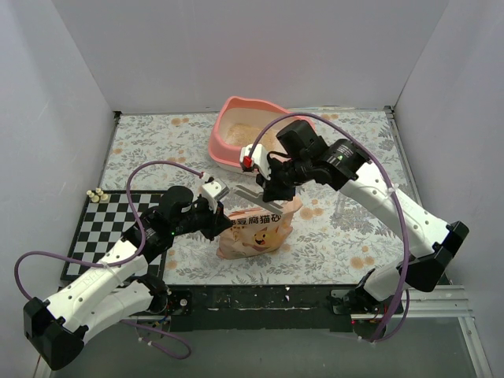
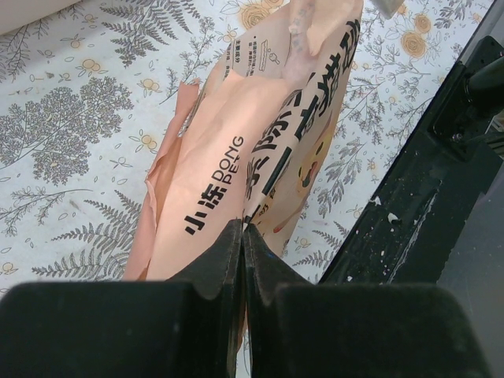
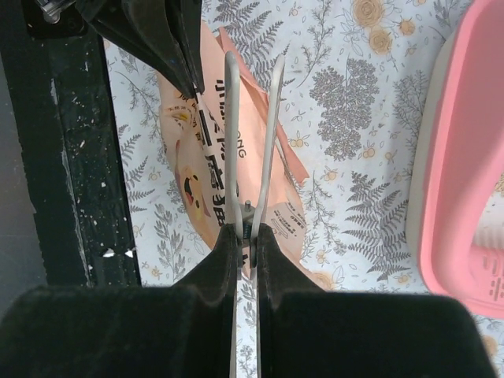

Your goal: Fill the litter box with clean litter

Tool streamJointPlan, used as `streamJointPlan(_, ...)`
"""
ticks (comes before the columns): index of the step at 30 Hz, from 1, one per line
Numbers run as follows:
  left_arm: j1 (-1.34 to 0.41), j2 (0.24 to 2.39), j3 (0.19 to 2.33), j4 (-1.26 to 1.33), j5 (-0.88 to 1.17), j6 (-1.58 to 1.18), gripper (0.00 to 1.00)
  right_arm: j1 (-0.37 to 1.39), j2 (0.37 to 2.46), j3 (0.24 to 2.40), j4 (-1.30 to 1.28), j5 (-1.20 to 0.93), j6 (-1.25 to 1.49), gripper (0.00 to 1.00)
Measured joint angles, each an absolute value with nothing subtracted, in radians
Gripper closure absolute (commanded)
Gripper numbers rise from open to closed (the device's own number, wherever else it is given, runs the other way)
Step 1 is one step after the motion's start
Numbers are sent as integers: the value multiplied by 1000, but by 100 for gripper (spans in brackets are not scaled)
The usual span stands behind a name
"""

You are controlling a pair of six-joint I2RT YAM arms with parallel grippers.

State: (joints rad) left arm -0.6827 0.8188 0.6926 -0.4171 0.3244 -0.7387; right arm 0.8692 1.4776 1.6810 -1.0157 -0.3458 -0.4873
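The pink litter box [image 1: 236,102] stands at the back centre with tan clean litter [image 1: 240,126] on its base; its rim shows in the right wrist view [image 3: 465,157]. An orange-tan printed bag [image 1: 256,232] stands at the front centre. My left gripper [image 1: 220,216] is shut on the bag's [image 2: 236,118] upper edge, jaws pressed together [image 2: 242,228]. My right gripper [image 1: 268,185] is shut [image 3: 248,232] on a grey metal scissors-like tool [image 3: 272,118]. The tool's two arms are spread over the bag's [image 3: 209,165] top, close to the left fingers [image 3: 169,39].
A black-and-white checkered mat [image 1: 110,228] lies at the front left, with small beige pieces [image 1: 96,194] at its far corner. A black rail [image 1: 260,298] runs along the front edge. White walls close in the left, right and back.
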Motion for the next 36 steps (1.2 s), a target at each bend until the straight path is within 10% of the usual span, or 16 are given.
streamJointPlan(36, -690, 815, 677, -391, 322, -739, 98, 892, 1383, 1373, -894, -296, -649, 99)
